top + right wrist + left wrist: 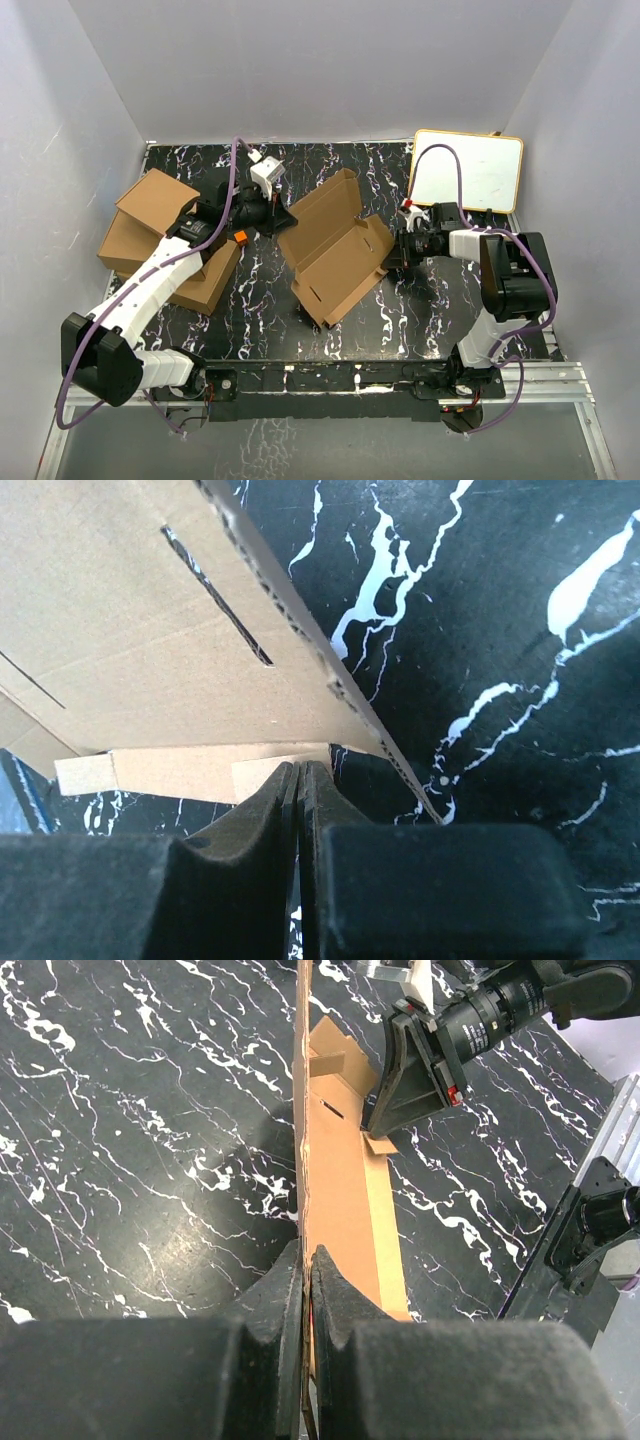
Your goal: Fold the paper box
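Top external view recorded the paper box (pixel 335 245) near the centre of the worktop (pixel 255 300), partly folded, with one long panel raised on edge. The left end effector (pixel 275 218) was closed on the left end of that raised panel; the left wrist view showed its fingers (pixel 270 1300) pinching the cardboard edge between them. The right end effector (pixel 393 255) was closed on a small side flap (pixel 150 775) at the box's right side. Piled cardboard boxes (pixel 150 235) sat at the left, and a white board (pixel 467 170) at the far right.

Open paper box (pixel 335 250) on table (pixel 250 320)
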Robot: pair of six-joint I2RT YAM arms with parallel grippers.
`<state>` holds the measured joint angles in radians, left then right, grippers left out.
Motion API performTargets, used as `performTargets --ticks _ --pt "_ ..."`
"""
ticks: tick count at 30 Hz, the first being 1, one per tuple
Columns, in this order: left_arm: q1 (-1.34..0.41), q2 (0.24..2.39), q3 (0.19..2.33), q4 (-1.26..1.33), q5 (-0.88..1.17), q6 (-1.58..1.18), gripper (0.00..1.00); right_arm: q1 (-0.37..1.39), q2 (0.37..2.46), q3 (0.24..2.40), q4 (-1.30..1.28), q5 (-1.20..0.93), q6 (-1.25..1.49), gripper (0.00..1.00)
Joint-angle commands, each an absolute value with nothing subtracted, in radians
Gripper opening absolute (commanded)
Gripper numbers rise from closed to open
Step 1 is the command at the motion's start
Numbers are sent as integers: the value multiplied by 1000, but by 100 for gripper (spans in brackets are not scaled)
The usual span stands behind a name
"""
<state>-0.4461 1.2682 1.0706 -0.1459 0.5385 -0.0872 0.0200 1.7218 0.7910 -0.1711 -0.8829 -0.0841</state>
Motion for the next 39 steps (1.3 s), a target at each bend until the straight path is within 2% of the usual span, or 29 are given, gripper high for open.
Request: performTargets --ticks 1,11,17,30,39 --pt "-440 1256 1054 -121 537 -114 0 60 1723 837 -203 -811 -143 8" --pt "-440 1201 965 -106 494 -161 0 62 1620 857 -318 -852 -346 9" --pt "-440 1128 892 -52 491 -212 0 -52 1547 904 -511 -1033 -584 13" --pt "-439 1059 813 77 483 -437 0 -149 1251 863 -572 -1059 -689 41" --pt "-440 1044 806 135 479 -549 0 -175 1240 834 -580 -1155 -707 49"
